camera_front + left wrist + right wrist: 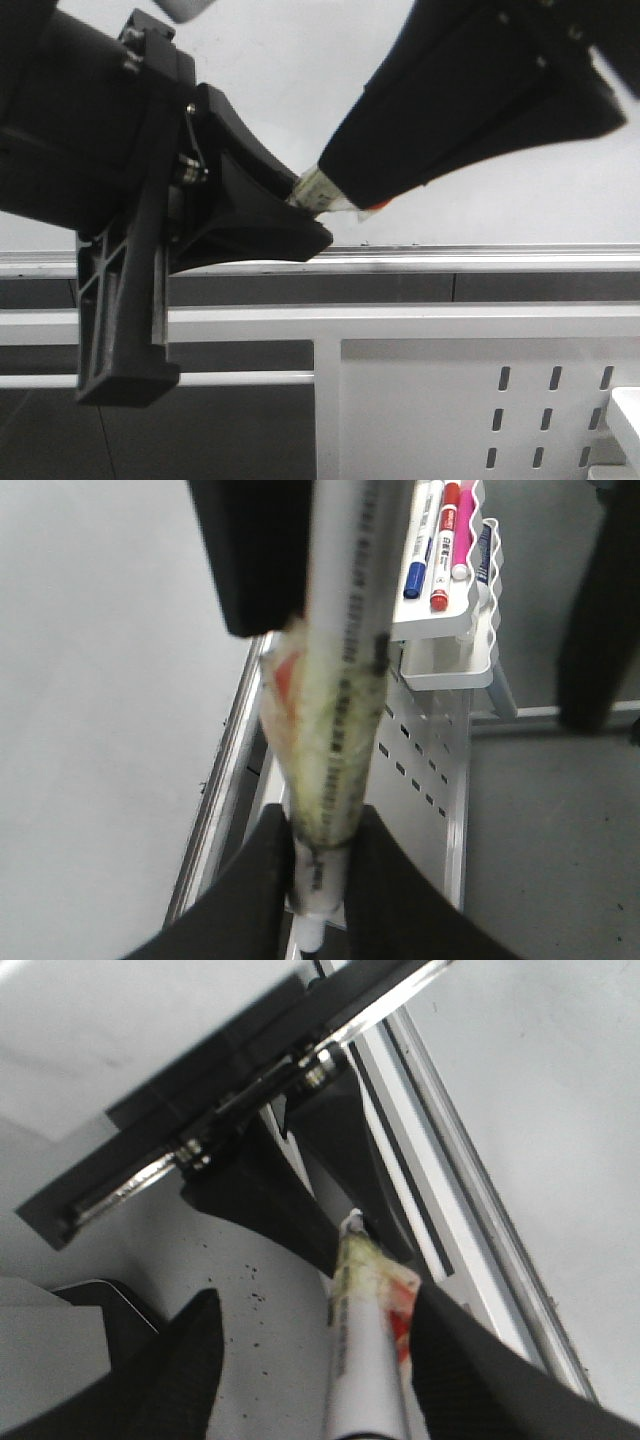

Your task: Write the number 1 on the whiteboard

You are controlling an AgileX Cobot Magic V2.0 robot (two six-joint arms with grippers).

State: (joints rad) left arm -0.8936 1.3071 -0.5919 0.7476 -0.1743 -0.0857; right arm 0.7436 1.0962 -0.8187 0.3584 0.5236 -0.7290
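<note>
The whiteboard (300,60) fills the back, with its silver ledge (480,255) below; it also shows in the left wrist view (100,680). No black stroke of a number 1 shows on the parts I see. My left gripper (312,207) is shut on one end of a white marker pen (318,190) wrapped in yellowed tape with a red patch, clear in the left wrist view (318,880). My right gripper (315,1305) is open around the pen's (365,1360) other end; the pen lies beside one finger and well apart from the other.
A white perforated metal panel (450,400) with slots stands below the ledge on the right. A white plastic tray (460,620) holding several coloured markers hangs on that panel. Both arms crowd the space in front of the board.
</note>
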